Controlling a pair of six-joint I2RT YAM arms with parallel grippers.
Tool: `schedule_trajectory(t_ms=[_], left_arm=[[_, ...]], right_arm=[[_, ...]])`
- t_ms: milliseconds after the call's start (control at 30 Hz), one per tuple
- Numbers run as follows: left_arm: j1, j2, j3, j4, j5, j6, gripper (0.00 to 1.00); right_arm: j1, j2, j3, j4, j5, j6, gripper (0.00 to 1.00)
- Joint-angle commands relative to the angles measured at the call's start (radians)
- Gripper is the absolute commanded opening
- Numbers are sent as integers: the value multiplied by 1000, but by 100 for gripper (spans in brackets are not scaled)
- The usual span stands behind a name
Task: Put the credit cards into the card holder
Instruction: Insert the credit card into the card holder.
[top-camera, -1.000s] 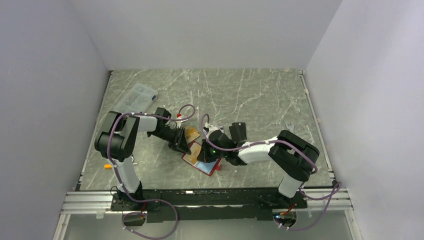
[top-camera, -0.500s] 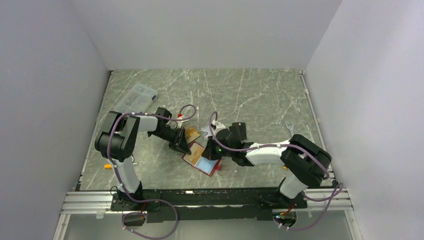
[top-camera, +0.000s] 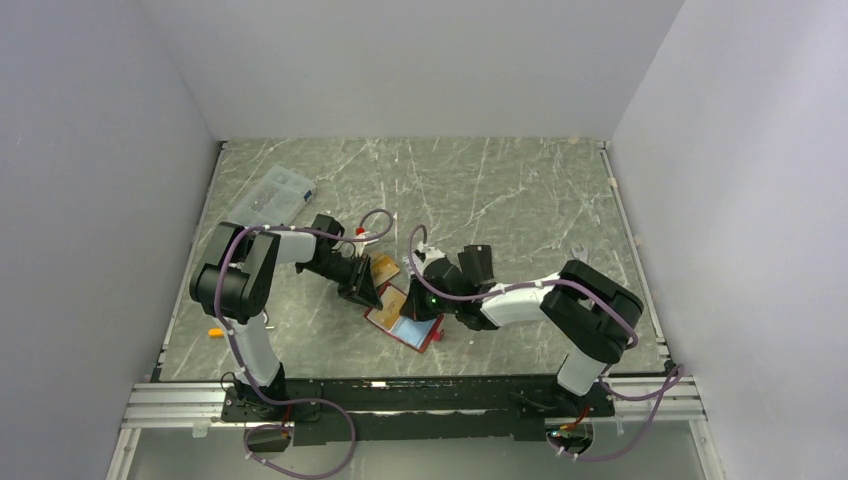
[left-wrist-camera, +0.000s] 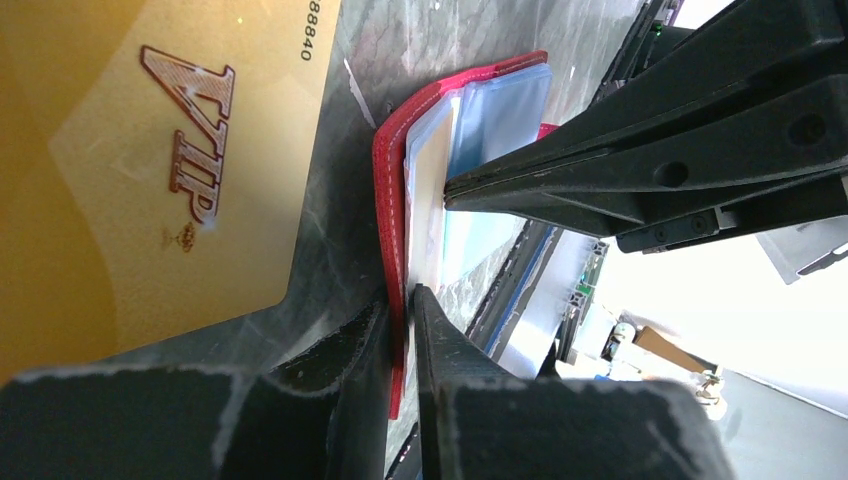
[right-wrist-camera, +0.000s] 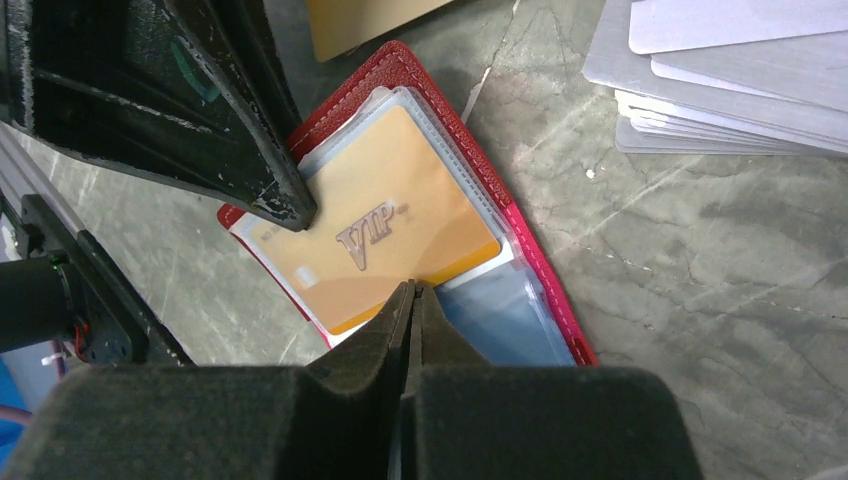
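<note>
Left gripper (left-wrist-camera: 400, 300) clamps the red card holder's (right-wrist-camera: 540, 260) edge while the closed right gripper (right-wrist-camera: 412, 290) nudges a gold VIP card (right-wrist-camera: 385, 235) into its pocket; next, push it fully home.

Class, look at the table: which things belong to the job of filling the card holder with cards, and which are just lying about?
Belong to the job:
- red card holder, lying open
- gold card in its clear pocket
- loose gold card beside it
- stack of silver cards

Lying about:
- clear plastic box
- small orange thing
</note>
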Motion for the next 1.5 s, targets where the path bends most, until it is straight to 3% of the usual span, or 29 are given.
schedule_trajectory(t_ms=[0,267,600,900,1100,1267,1467], left_arm=[[-5,-22,25,-11,-10,21,17],[-5,-23,27,-12,-3,18,18],[-28,-17,30,-14,-3,23,29],[-48,-27,56,-62,-18,74,29],[-43,-100,62,-124,-33,117,30],[-27,-157,80,-190,-40,156,32],[6,-218,152,-281,-64,203,33]], right_arm=[[8,-31,-46,11,17,-1,0],[18,-13,-14,-17,18,-28,0],[37,57,32,45,15,-22,0],[39,-13,-25,64,9,1,0],[40,-109,-120,29,-10,0,22],[22,-199,-108,-2,-22,-27,42],[-78,-293,-30,-53,-93,-68,51]])
